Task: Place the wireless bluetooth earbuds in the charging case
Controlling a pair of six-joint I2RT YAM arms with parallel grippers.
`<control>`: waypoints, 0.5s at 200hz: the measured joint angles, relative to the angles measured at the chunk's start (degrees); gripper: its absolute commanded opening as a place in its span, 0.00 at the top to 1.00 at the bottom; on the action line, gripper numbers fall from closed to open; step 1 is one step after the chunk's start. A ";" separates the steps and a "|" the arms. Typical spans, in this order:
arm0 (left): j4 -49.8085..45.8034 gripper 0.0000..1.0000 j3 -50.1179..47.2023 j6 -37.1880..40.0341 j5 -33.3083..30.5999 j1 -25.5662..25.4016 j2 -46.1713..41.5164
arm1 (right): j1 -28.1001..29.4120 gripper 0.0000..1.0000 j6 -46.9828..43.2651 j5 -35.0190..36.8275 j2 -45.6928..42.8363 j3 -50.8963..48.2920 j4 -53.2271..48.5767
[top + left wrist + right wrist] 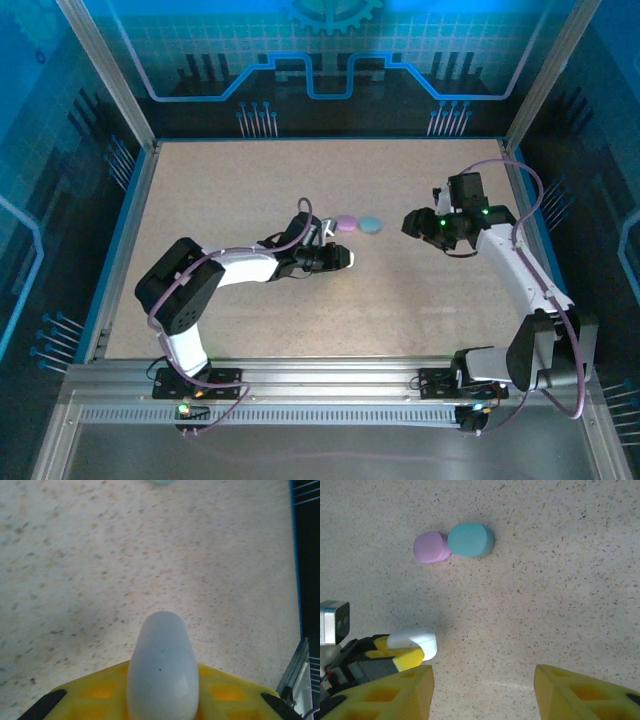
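Surroundings: purple case (pixel 431 546) touching teal case (pixel 469 539) | left end effector (pixel 343 258) clamps white pod (pixel 162 670) | right end effector (pixel 484 676) jaws wide

Purple case (pixel 347 223) and teal case (pixel 371 224) lay touching, mid-worktop (pixel 230 190). Left pincer (pixel 334 258) sat just on their near side, closed on a white piece (pixel 345 258). Right pincer (pixel 413 222) stood right of the teal case, apart from it.

Open table on all sides, one small knot at centre

The purple case (pixel 347 223) and teal case (pixel 371 224) lie touching mid-frame. The left gripper (pixel 340 258), clamping a white rounded piece (pixel 415 641), crowds them from below, and the right gripper (pixel 412 222) stands just right. The rest of the table (pixel 220 190) is free to pass.
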 measured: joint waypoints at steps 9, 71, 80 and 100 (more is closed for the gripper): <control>-1.62 0.69 0.55 -0.37 -0.02 0.31 0.52 | 0.00 0.44 0.13 0.24 0.00 -0.35 0.09; -10.67 0.64 5.11 -1.55 0.35 2.12 4.07 | -0.04 0.44 0.52 3.04 0.00 -0.90 0.46; -11.45 0.61 5.29 -1.53 0.42 2.27 4.28 | -0.07 0.44 0.57 3.50 0.00 -0.90 0.46; -13.35 0.46 5.33 -1.40 -0.15 2.69 4.28 | -0.11 0.42 0.57 5.33 0.00 -0.90 0.44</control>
